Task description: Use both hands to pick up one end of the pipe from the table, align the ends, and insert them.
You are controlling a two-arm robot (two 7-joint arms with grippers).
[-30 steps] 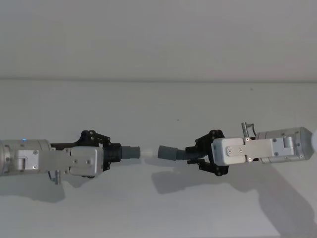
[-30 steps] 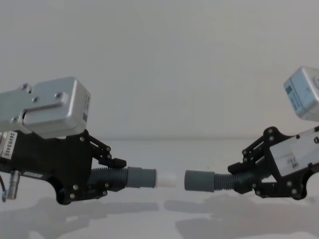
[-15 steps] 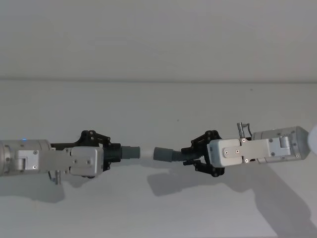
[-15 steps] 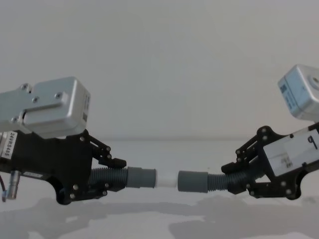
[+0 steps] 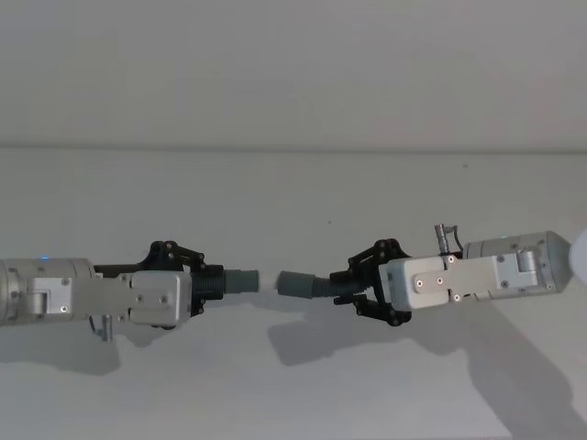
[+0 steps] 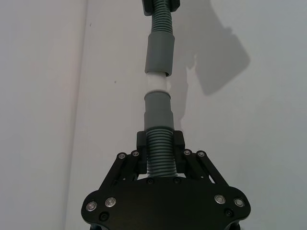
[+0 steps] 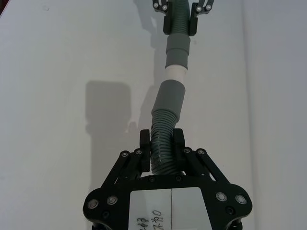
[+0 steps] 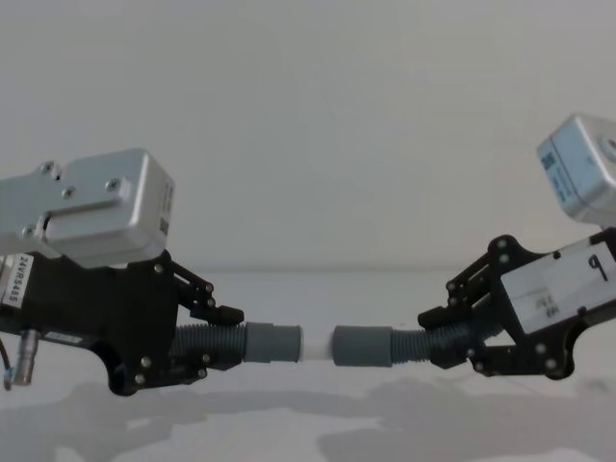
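Observation:
My left gripper (image 5: 213, 284) (image 8: 229, 339) (image 6: 159, 143) is shut on the ribbed part of one pipe piece (image 6: 159, 155), held level above the table (image 5: 293, 394). Its grey cuff (image 8: 272, 344) ends in a white spigot tip (image 8: 318, 344) (image 6: 156, 84) pointing right. My right gripper (image 5: 346, 287) (image 8: 433, 339) (image 7: 161, 143) is shut on the other pipe piece (image 7: 162, 139), whose grey cuff (image 8: 363, 346) (image 5: 295, 284) faces left. The white tip enters the mouth of that cuff (image 6: 159, 52), and a short white band shows between the two ends. The right piece bends slightly near its cuff.
The white table (image 8: 308, 428) carries only the arms' shadows beneath the pipe. A plain pale wall (image 5: 293, 73) rises behind the table's far edge.
My right gripper has moved left with its pipe piece, closing the gap. Its cuff now reaches over the white tip. The left gripper has stayed still.

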